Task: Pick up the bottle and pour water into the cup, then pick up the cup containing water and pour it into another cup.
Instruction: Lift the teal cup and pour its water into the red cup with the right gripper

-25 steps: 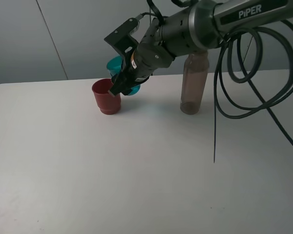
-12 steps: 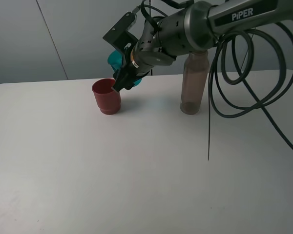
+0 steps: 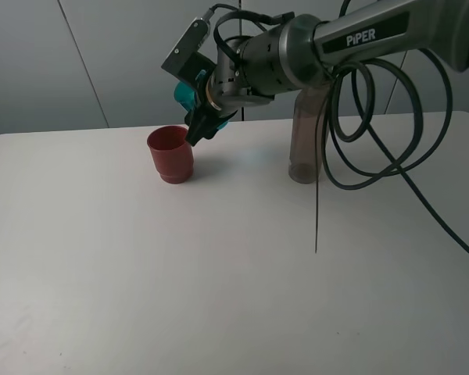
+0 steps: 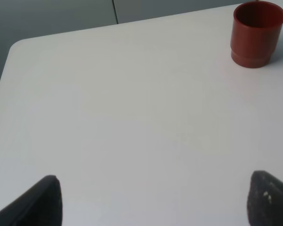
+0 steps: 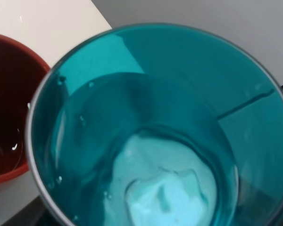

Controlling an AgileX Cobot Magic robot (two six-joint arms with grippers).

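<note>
My right gripper [image 3: 202, 119] is shut on the teal cup [image 3: 185, 94] and holds it tilted in the air, just above and behind the right side of the red cup [image 3: 170, 154]. The right wrist view looks down into the teal cup [image 5: 155, 132], with the red cup [image 5: 4, 117] beside it holding a few water drops. The smoky bottle [image 3: 306, 144] stands upright on the table to the right, partly behind my right arm. My left gripper [image 4: 158, 197] is open and empty low over the table, far from the red cup [image 4: 257, 34].
The white table [image 3: 219, 273] ends in a rounded left corner [image 4: 19, 47]. Black cables [image 3: 375, 156] from my right arm hang in loops over the table's right side, near the bottle. A grey wall stands behind the table.
My right gripper has lifted the teal cup up and back from the red cup's rim and turned it. The bottle and red cup have not moved.
</note>
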